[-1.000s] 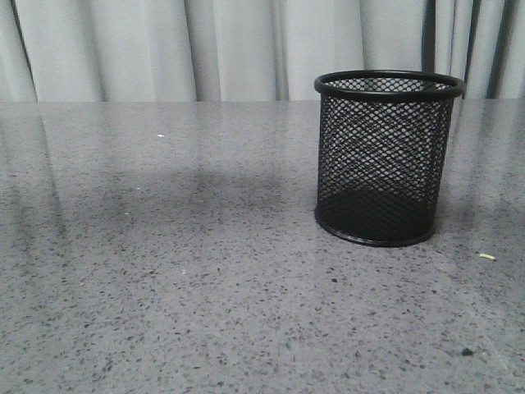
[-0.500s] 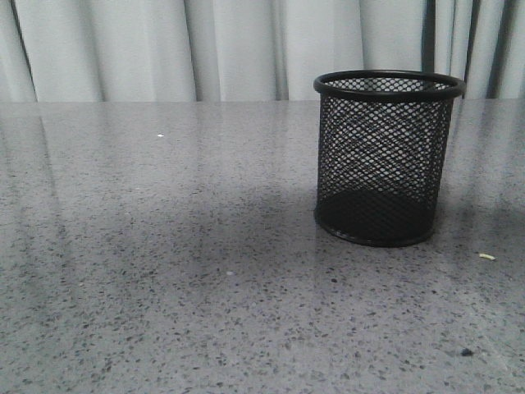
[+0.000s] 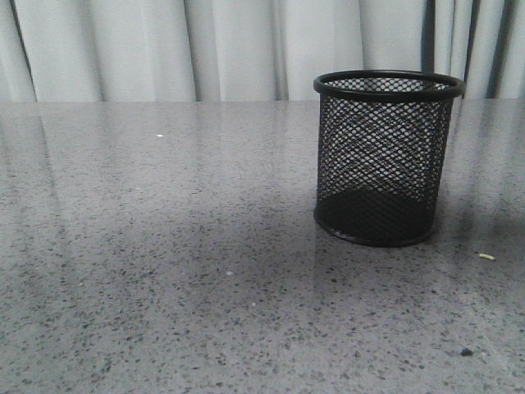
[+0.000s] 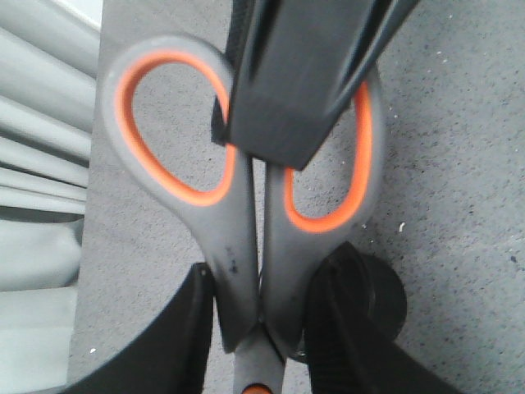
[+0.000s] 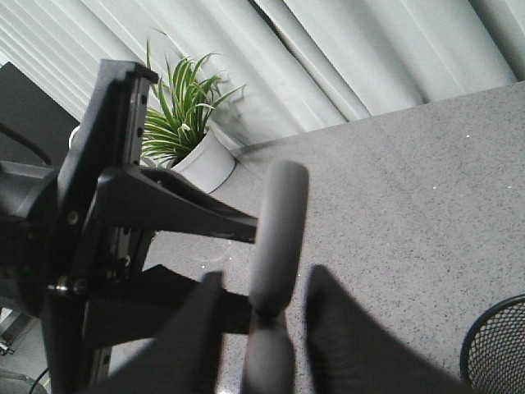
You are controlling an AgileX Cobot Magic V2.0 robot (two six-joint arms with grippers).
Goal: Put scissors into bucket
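The bucket [image 3: 384,156], a black wire-mesh cup, stands upright and empty on the grey table at the right of the front view; its rim also shows in the right wrist view [image 5: 496,349]. Neither gripper nor the scissors show in the front view. In the left wrist view my left gripper [image 4: 267,283] is shut on the scissors [image 4: 238,222], pinching the grey, orange-lined handles just below the loops. In the right wrist view my right gripper [image 5: 262,328] is open, its fingers either side of the edge-on scissors [image 5: 277,230] with gaps. One of its fingers [image 4: 287,90] overlaps the loops.
Pale curtains [image 3: 246,49] hang behind the speckled grey table [image 3: 164,246]. A potted plant in a white pot [image 5: 203,160] stands by the curtain at the table's edge. The left arm's black body [image 5: 74,246] is close beside the right gripper. A small crumb [image 3: 487,257] lies right of the bucket.
A soft shadow on the table has drifted from the left-centre toward the bucket. The bucket has not moved.
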